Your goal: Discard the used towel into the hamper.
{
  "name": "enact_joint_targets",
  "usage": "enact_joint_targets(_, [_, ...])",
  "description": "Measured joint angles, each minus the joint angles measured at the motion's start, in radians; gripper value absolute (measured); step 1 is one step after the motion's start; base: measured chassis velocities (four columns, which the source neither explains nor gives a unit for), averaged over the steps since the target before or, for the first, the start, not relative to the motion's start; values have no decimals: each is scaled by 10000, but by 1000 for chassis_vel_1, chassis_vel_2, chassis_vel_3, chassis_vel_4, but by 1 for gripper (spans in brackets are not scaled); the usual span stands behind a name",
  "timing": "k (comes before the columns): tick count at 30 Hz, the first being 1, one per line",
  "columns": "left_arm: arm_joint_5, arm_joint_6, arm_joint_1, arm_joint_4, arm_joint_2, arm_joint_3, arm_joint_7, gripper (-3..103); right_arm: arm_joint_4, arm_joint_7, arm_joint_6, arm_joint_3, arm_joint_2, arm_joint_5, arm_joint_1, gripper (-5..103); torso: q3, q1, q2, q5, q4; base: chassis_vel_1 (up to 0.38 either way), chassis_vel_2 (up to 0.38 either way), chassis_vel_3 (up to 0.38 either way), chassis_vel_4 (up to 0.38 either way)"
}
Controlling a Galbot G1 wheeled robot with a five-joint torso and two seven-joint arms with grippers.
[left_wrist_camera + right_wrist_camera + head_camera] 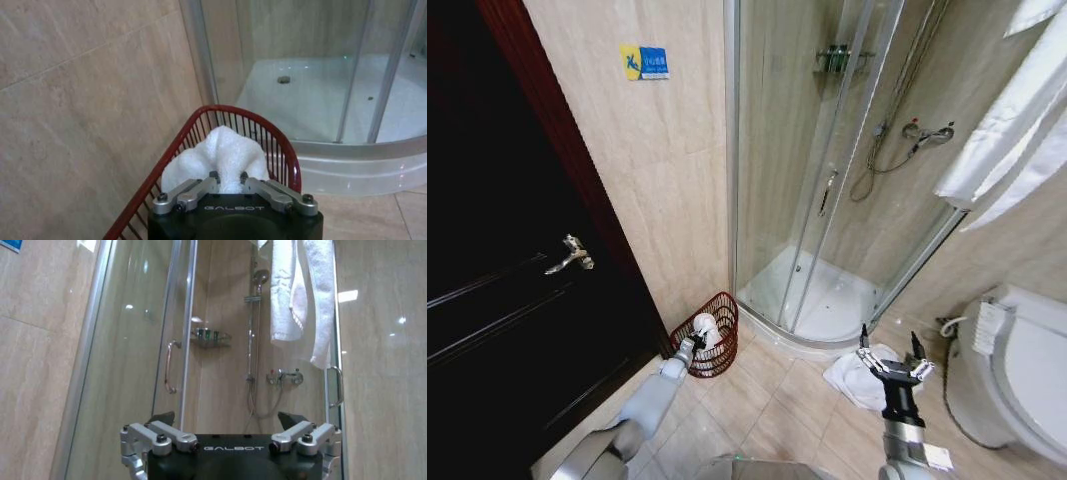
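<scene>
You see the hamper (712, 335) by the wall, at seven o'clock from the shower. The towel (220, 157) hangs inside its rim, the left gripper (227, 176) jaws closed on it; only release is left. The right gripper (894, 358) waits, jaws wide, empty.

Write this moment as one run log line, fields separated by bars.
left gripper: shut on white towel over red wire hamper | right gripper: open, idle above crumpled white cloth on floor
</scene>
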State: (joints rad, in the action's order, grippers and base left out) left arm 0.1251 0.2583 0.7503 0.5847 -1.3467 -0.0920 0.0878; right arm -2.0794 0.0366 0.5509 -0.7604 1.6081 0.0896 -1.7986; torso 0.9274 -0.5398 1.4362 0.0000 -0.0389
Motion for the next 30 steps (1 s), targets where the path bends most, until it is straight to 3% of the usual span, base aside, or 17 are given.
enact_joint_targets(2, [28,-91,-21,-3,-31,-6,-104,3,0,1,24,-13,0,0,-26,100,0,0,0,0,0,0,0,0,0])
enact_joint_targets(4, [76,-211,-29,14,-89,-41,-311,14,1,-2,47,-44,0,5,-65,100,0,0,0,0,0,0,0,0,0])
enact_joint_targets(6, [67,-229,-28,33,-100,-43,-420,14,1,-3,51,-48,0,10,-76,100,0,0,0,0,0,0,0,0,0])
enact_joint_targets(9, [66,-419,48,285,-116,-63,-766,30,-5,-5,60,-52,0,54,-104,100,0,0,0,0,0,0,0,0,0])
enact_joint_targets(10, [66,-419,48,285,-116,-63,-766,30,-5,-5,60,-52,0,54,-104,100,0,0,0,0,0,0,0,0,0])
enact_joint_targets(13, [98,-508,140,574,-52,-65,-778,46,-5,-5,69,-50,0,64,-126,100,0,0,0,1,0,0,0,0,0])
enact_joint_targets(15, [117,-546,163,653,-35,-74,-774,46,-8,-6,69,-50,0,66,-133,100,0,0,0,0,0,0,0,0,0])
enact_joint_targets(16, [128,-569,180,720,-17,-99,-764,57,-16,-6,70,-51,0,73,-140,100,0,0,0,0,0,0,0,0,0])
enact_joint_targets(18, [134,-578,197,768,-1,-123,-753,57,-22,-6,71,-52,0,77,-145,100,0,0,0,0,0,0,0,0,0])
enact_joint_targets(19, [173,-617,259,904,36,-160,-713,68,-30,-6,73,-56,0,83,-151,100,0,0,0,0,0,0,0,0,0])
enact_joint_targets(20, [227,-684,306,1006,59,-168,-710,68,-35,-6,73,-56,0,86,-154,100,0,0,0,0,0,0,0,0,0])
enact_joint_targets(21, [391,-881,430,1249,112,-170,-735,78,-39,-6,73,-52,0,95,-158,100,0,0,0,0,0,0,0,0,0])
enact_joint_targets(23, [511,-1029,531,1450,150,-194,-765,78,-42,-6,73,-42,0,98,-163,100,0,0,0,-1,-1,0,0,0,0])
enact_joint_targets(28, [1336,-1370,951,2211,379,-334,-595,98,-175,-5,46,-21,0,90,-195,100,0,0,0,-1,0,0,0,0,0])
enact_joint_targets(30, [1640,-1480,1171,2616,497,-446,-495,99,-275,-4,5,-20,0,81,-217,100,0,0,0,-2,0,0,0,0,0])
